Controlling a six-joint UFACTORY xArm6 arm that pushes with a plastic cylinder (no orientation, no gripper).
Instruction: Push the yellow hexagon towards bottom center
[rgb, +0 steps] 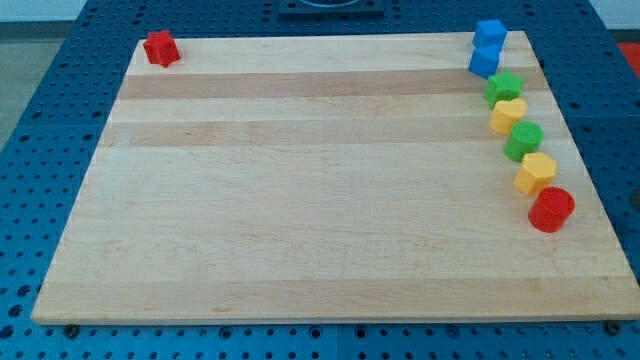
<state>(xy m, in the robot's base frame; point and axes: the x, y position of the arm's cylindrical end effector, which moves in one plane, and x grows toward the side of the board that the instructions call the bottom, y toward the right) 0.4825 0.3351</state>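
Observation:
The yellow hexagon (535, 173) sits near the board's right edge, between a green block (523, 141) above it and a red cylinder (551, 210) below it. My tip does not show in this view, so its place relative to the blocks cannot be told.
A column of blocks runs down the right side of the wooden board (300, 200): two blue blocks (488, 33) (483, 61), a green star-like block (503, 88), a yellow heart-like block (508, 115). A red block (160, 48) sits at the top left corner.

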